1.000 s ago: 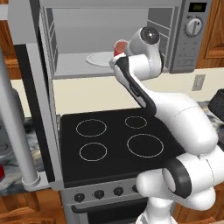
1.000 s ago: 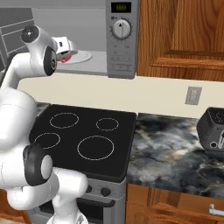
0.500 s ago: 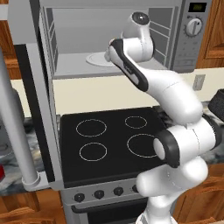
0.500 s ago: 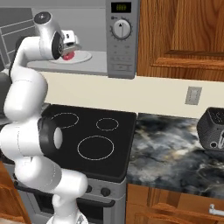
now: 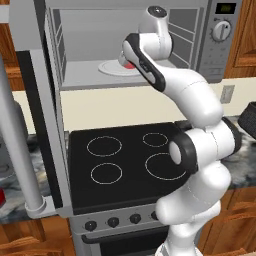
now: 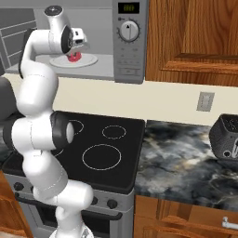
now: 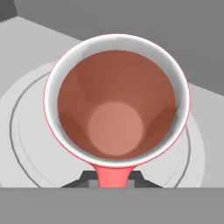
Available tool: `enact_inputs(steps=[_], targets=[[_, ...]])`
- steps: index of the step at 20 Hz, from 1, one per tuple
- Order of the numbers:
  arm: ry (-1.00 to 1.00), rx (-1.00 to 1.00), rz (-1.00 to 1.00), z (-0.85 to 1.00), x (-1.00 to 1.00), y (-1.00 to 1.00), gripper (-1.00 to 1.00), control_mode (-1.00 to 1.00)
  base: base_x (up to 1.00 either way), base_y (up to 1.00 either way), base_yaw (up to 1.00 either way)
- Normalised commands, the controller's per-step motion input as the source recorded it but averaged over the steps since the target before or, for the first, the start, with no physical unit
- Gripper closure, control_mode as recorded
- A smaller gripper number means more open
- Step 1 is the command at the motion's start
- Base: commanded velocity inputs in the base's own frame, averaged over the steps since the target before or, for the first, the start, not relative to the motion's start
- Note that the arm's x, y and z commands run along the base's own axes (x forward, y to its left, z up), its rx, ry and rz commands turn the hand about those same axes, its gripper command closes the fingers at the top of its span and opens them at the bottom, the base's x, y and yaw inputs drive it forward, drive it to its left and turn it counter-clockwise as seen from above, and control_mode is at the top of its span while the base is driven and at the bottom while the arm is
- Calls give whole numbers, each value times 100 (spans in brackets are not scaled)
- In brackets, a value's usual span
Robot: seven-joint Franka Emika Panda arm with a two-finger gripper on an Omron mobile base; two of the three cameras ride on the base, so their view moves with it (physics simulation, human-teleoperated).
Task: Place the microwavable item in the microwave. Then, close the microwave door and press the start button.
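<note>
The gripper (image 6: 77, 50) is clenched on the red-pink cup (image 7: 117, 101) inside the microwave (image 5: 220, 55), holding it over the white round plate (image 7: 26, 144) — not yet released. Left, I judge: letting go, withdrawing, shutting the microwave door (image 5: 40, 125), pressing start.

The arm (image 5: 190, 95) reaches up and forward, its pincer (image 7: 113, 183) clamped tight, wrist bent downward.

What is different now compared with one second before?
The arm carried the red cup further into the microwave, over the white plate. The end effector stayed shut on the cup. The microwave door remained open; the stove is unchanged.
</note>
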Motion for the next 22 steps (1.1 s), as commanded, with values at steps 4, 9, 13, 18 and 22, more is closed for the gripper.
enact_inputs(steps=[4,9,13,18,22], targets=[[-1,0,0,-26,0,0,-100,-100,0,0,0],[-13,0,0,-3,-5,0,-100,-100,0,0,0],[-26,0,0,5,-39,0,-100,-100,0,0,0],[-34,0,0,-2,-82,0,-100,-100,0,0,0],[-31,0,0,-48,-100,0,-100,-100,0,0,0]])
